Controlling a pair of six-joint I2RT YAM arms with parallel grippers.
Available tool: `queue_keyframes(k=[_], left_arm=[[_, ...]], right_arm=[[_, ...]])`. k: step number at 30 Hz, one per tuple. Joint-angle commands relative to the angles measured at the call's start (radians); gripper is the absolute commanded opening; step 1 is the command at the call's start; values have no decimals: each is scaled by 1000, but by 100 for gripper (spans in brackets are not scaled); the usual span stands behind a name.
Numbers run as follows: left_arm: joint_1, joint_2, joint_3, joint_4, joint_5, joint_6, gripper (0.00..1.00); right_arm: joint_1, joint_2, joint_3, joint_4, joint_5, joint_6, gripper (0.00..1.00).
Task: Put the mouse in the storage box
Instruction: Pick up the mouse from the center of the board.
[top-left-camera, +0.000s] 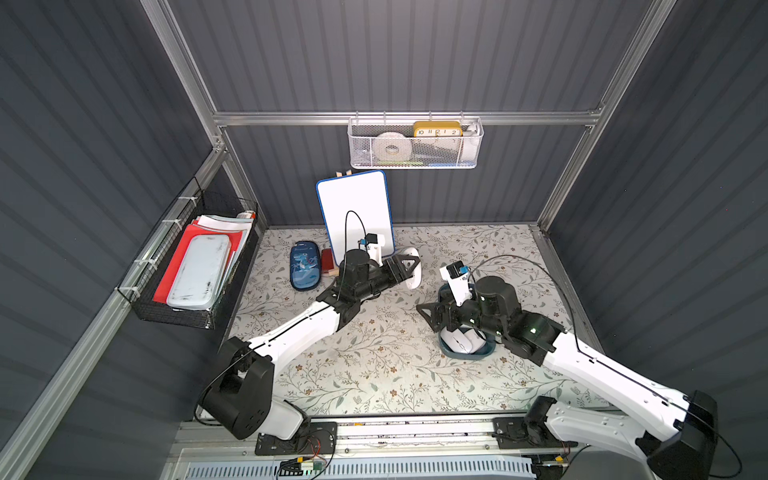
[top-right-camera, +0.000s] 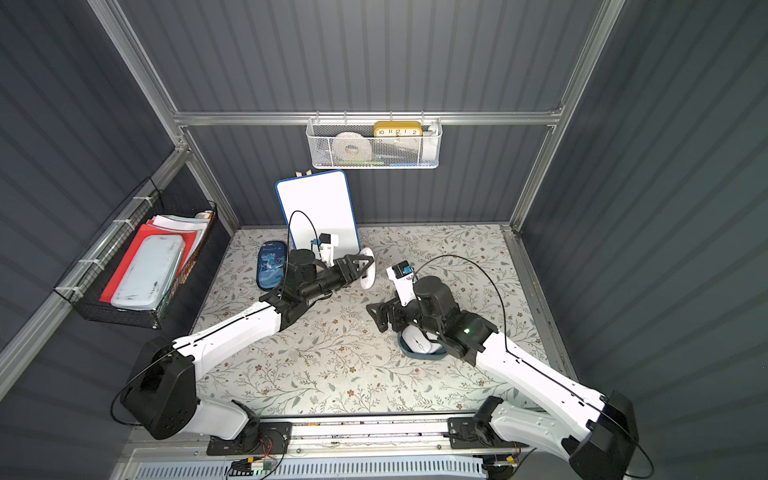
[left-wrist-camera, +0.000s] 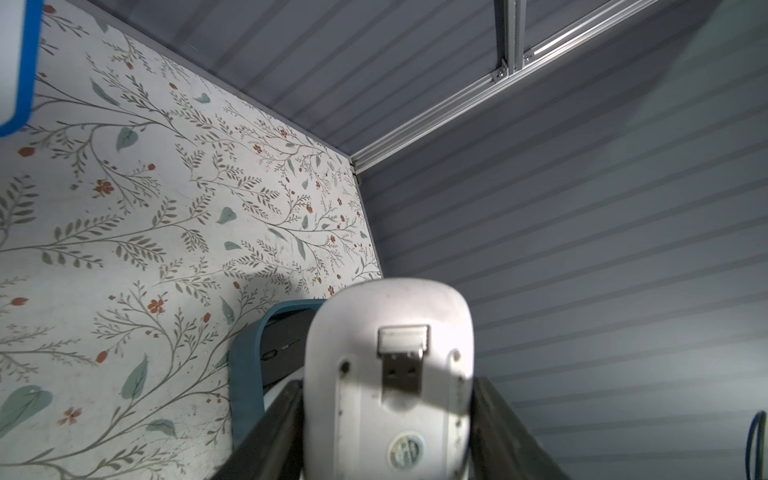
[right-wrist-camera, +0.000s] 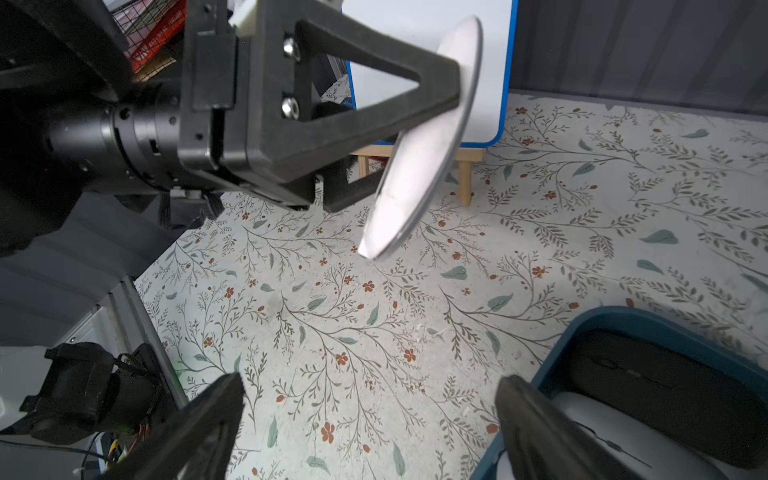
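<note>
While the left gripper (top-left-camera: 413, 269) clamps the mouse (left-wrist-camera: 386, 307), the right gripper (right-wrist-camera: 372, 386) stands open at the edge of the storage box (right-wrist-camera: 582, 321).

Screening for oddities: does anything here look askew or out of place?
Only the mouse in the left gripper: it hangs on edge above the table, outside the box, which holds several other mice. Nothing spilled or damaged.
</note>
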Motion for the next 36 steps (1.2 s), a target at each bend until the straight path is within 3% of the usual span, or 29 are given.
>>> queue_keyframes(k=[1, 10, 18, 28, 30, 33, 36], left_arm=[[-17, 8, 27, 26, 8, 34, 38], [-42, -18, 18, 12, 8, 26, 38], [-46, -43, 12, -12, 17, 31, 38], [-50, -53, -3, -13, 38, 17, 41], [-50, -52, -4, -19, 40, 17, 42], [-51, -56, -5, -33, 43, 23, 48], [-52, -67, -2, -72, 36, 43, 61]], right_arm=[[0, 37, 56, 25, -12, 57, 97], [-31, 196, 185, -24, 19, 94, 89], [-61, 256, 218, 19, -42, 117, 66], [-89, 282, 209, 112, -102, 125, 46], [-92, 287, 208, 124, -116, 124, 37], [-98, 294, 203, 140, -138, 121, 25], [-104, 294, 197, 136, -139, 108, 15]])
